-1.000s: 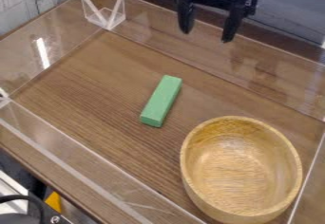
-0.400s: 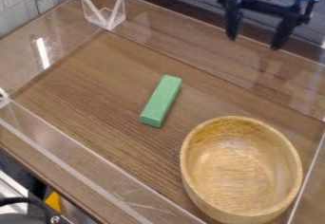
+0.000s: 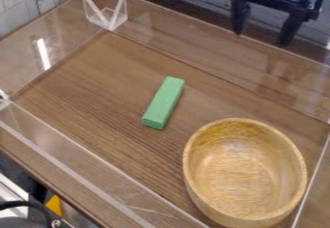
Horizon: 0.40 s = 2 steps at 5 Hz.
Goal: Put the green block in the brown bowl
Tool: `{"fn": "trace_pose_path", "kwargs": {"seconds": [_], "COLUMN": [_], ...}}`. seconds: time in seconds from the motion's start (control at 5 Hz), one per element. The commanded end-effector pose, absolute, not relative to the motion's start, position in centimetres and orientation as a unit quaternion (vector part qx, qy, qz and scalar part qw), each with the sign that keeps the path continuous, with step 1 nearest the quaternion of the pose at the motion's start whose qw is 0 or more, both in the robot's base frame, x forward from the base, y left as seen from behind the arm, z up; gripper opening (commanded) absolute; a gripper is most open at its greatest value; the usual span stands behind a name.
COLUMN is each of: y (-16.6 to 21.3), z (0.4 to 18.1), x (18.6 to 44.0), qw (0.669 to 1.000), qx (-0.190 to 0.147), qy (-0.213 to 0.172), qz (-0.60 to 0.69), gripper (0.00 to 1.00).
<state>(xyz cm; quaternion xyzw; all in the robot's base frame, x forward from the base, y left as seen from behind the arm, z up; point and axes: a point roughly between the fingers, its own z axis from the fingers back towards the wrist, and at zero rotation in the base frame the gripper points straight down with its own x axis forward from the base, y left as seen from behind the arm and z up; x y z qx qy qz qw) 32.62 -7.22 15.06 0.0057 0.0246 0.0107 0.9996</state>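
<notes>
The green block (image 3: 162, 102) lies flat on the wooden table (image 3: 91, 87), slanted, just up and left of the brown bowl (image 3: 244, 171). The gripper (image 3: 265, 29) hangs well apart from the block, at the top right, its upper part cropped away. Its two dark fingers (image 3: 240, 18) stand spread and hold nothing.

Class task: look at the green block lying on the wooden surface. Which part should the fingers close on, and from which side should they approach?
Grip the green block at its middle, across the two long sides, coming straight down from above. It lies flat and slanted on the wood, so the open gripper would probably need turning to match that slant. The narrow width suits the fingers; the length likely would not.
</notes>
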Motion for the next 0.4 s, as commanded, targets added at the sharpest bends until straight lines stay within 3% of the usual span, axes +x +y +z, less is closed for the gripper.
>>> {"fn": "trace_pose_path", "kwargs": {"seconds": [0.0,0.2], "y": [-6.91,-6.84], "z": [17.35,16.5], "x": [31.9,32.42], "qw": [1.0,1.0], "qx": [-0.003,-0.007], "qy": [-0.011,-0.016], "qz": [-0.015,-0.013], "gripper": [1.0,1.0]}}
